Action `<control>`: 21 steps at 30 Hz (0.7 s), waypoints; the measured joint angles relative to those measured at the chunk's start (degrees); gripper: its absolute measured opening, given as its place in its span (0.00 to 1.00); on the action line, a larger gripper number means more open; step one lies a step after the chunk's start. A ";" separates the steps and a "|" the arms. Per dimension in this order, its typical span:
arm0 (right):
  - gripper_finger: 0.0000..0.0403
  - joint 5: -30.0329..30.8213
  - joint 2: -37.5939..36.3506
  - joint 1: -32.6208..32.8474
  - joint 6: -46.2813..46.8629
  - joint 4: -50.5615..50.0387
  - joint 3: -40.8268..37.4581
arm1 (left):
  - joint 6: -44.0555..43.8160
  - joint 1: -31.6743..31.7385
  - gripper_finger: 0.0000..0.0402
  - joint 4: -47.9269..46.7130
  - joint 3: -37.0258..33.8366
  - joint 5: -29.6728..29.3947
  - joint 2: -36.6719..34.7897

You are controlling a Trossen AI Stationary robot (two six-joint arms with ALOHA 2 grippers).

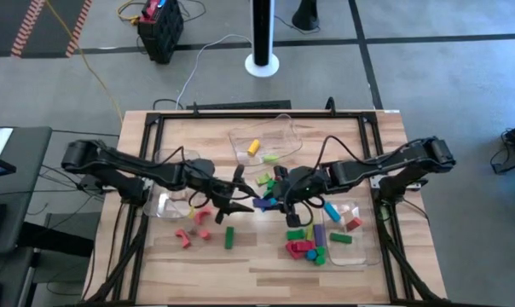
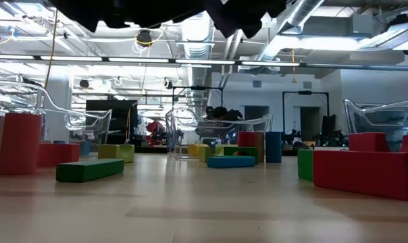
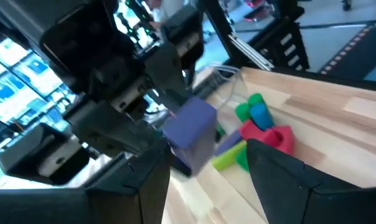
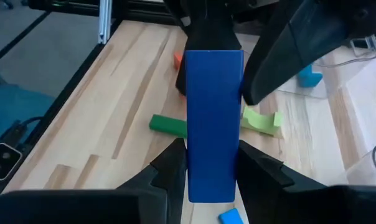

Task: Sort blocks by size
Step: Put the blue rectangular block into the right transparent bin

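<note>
My right gripper (image 1: 279, 203) is shut on a blue bar (image 4: 213, 112) above the table's middle. The bar also shows in the high view (image 1: 264, 204) and the left wrist view (image 3: 191, 127). My left gripper (image 1: 240, 203) is open and faces it, with its fingers (image 3: 281, 180) on either side of the bar's free end. Other blocks lie on the table: red arches (image 1: 189, 234), a green bar (image 1: 229, 237), and a mixed cluster (image 1: 304, 246) at the near right. My right gripper pinches the blue bar's two long sides (image 4: 194, 168) between its two fingers, at the end nearest its wrist. The fingers come from the table's right and lie along the bar. The bar sticks out past the fingertips, clear of the table. My left gripper: whether a finger touches the bar's free end (image 3: 175, 134), I cannot tell.
Three clear bins stand on the table. One is at the far middle (image 1: 262, 141) with yellow and green blocks. One is at the left (image 1: 174, 188). One is at the right (image 1: 353, 230) with blue, red and green blocks. The two grippers are close together.
</note>
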 joint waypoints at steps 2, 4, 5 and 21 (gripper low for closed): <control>0.36 -0.07 0.00 -0.02 0.01 0.32 0.00 | 0.27 0.00 0.51 2.16 0.00 0.02 1.01; 0.36 -0.09 0.00 0.09 0.03 0.62 0.00 | 0.40 0.00 0.51 3.21 0.00 0.03 1.69; 0.36 -0.07 0.00 0.09 0.03 0.49 0.00 | 0.37 0.00 0.51 3.77 0.00 0.03 2.00; 0.36 -3.23 0.02 0.07 1.23 0.15 0.00 | 1.45 -0.22 0.50 4.99 0.23 3.35 2.14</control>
